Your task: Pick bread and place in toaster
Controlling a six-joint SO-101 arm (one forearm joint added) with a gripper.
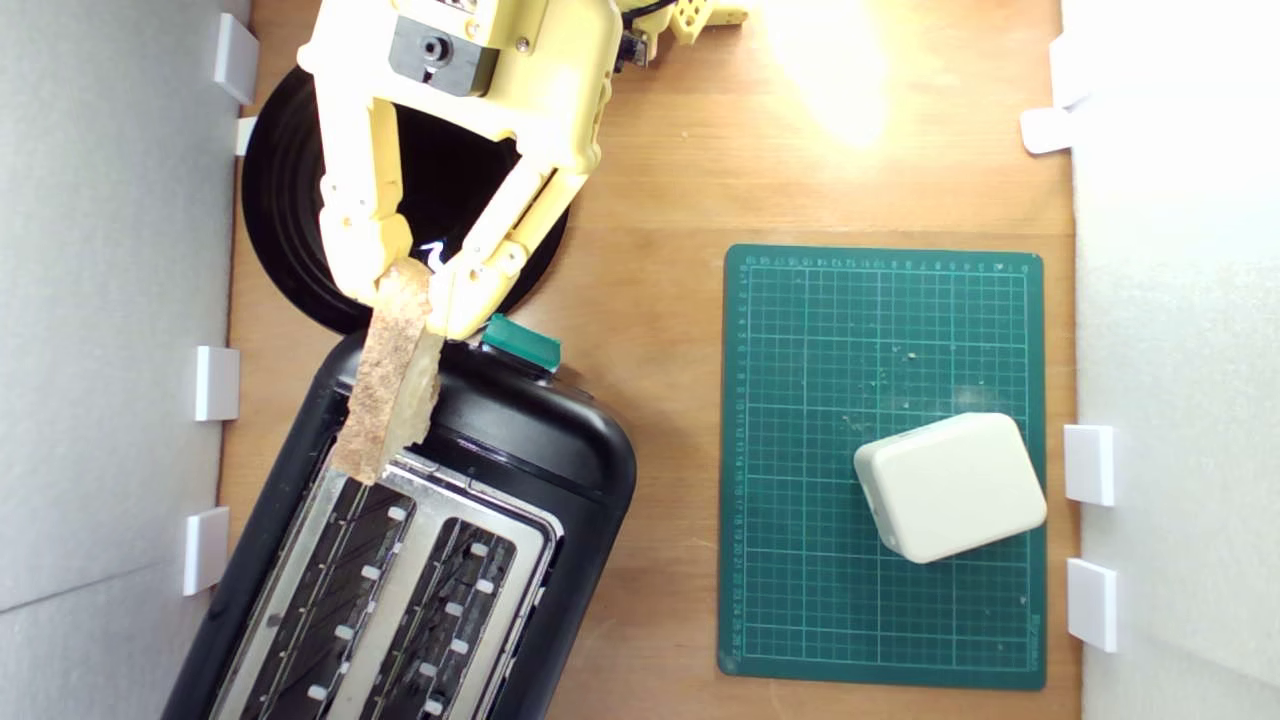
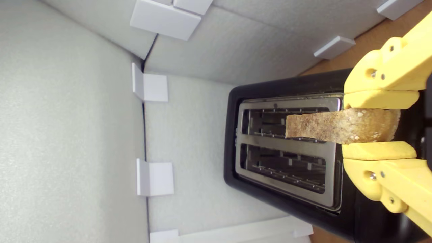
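Currently the tool (image 1: 432, 295) pinches the bread (image 1: 393, 385) by one end, edge-on above the toaster (image 1: 520, 450) near the counter's left edge in the exterior view. Slightly skewed to the slot, its tip could catch the metal rim.

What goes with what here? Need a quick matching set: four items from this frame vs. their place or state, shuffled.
Items
1. bread
2. white block
3. black plate
4. toaster

Place or state
A. on the green cutting mat
B. both slots empty
C. clamped edge-on in the gripper, above the toaster
D. on the table beneath the arm, partly hidden by it

Pairs: 1-C, 2-A, 3-D, 4-B
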